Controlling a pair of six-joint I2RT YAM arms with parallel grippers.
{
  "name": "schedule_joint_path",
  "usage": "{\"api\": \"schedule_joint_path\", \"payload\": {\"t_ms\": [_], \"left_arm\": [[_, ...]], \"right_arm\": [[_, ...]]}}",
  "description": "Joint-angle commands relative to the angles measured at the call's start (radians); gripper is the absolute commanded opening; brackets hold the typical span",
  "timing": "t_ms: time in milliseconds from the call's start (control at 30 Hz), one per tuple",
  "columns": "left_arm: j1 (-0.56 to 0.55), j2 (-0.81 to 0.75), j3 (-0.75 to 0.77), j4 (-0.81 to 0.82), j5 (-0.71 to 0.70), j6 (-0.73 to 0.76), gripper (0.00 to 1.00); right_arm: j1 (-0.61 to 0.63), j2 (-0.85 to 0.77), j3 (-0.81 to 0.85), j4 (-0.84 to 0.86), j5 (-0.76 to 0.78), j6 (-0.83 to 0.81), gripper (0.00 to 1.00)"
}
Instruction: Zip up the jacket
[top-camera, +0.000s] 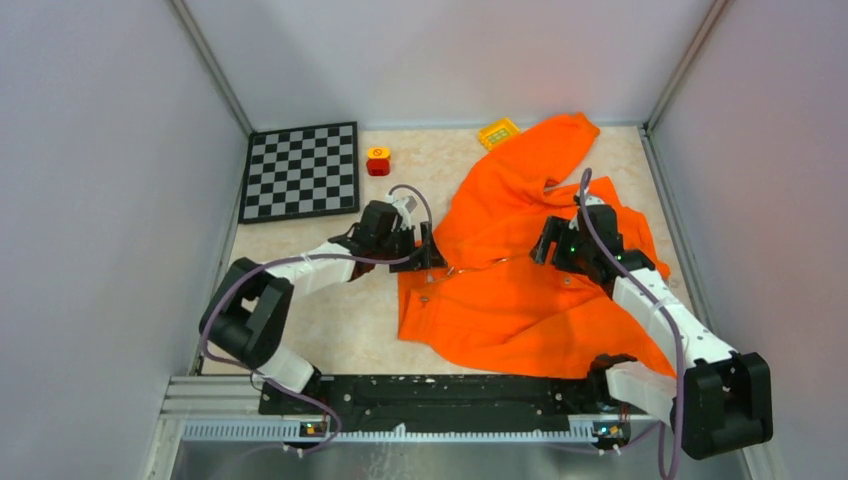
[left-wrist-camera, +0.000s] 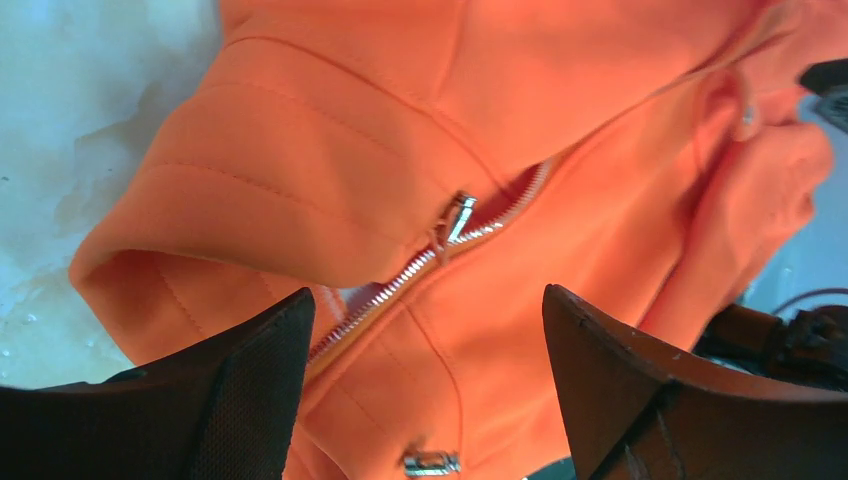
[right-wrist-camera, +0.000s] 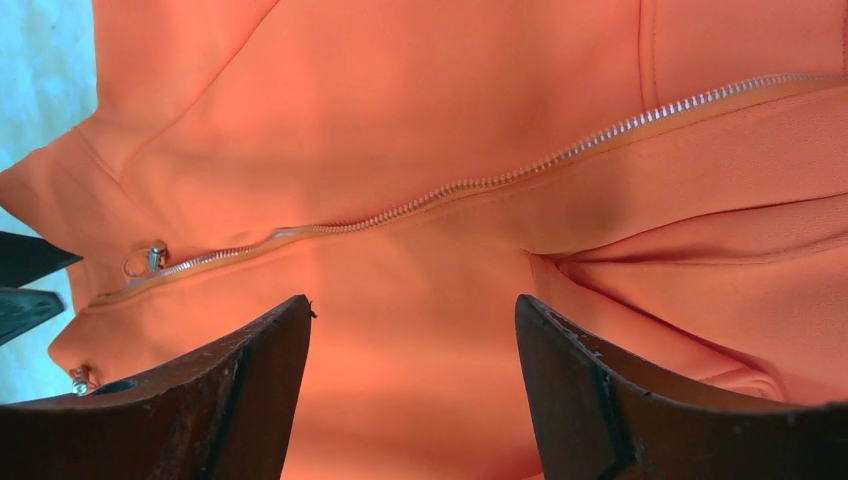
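The bright orange jacket (top-camera: 520, 270) lies spread on the table, one sleeve reaching to the back wall. My left gripper (top-camera: 428, 250) is open at the jacket's left edge, just above the fabric. In the left wrist view (left-wrist-camera: 425, 305) the silver zipper (left-wrist-camera: 400, 285) runs between its fingers, with the slider and pull tab (left-wrist-camera: 458, 212) a little ahead. My right gripper (top-camera: 545, 243) is open over the jacket's middle. In the right wrist view (right-wrist-camera: 412, 310) the zipper line (right-wrist-camera: 480, 185) crosses ahead of it, and the pull tab (right-wrist-camera: 150, 258) shows at far left.
A chessboard (top-camera: 302, 170) lies at the back left. A red and yellow block (top-camera: 378, 160) and a yellow toy (top-camera: 498, 132) sit by the back wall. Side walls close in left and right. A silver snap (left-wrist-camera: 430, 462) is near the left fingers.
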Motion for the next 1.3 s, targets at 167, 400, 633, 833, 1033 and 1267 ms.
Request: {"api": "schedule_joint_path", "payload": {"t_ms": [167,400,633,833,1033,1267], "left_arm": [[-0.013,0.109,0.026,0.142,-0.089,-0.019,0.88],[0.002,0.131,0.051,0.178,-0.117,-0.025,0.27],[0.106,0.045,0.032,0.102,-0.181,-0.009,0.00],[0.227,-0.020,0.032,0.006,-0.159,0.024,0.00],[0.311,-0.060,0.038,-0.101,-0.186,0.036,0.00],[0.317,-0.045,0.076,-0.134,-0.075,0.019,0.22]], "right_arm": [[0.007,-0.002,-0.018,0.044,-0.044,-0.034,0.73],[0.010,0.083,0.014,0.039,-0.110,-0.099,0.66],[0.093,0.167,0.014,0.120,-0.138,-0.110,0.53],[0.237,0.375,0.095,0.201,-0.159,-0.115,0.50],[0.326,0.521,0.216,0.210,-0.242,-0.126,0.49],[0.257,0.364,0.195,0.167,-0.110,-0.119,0.50]]}}
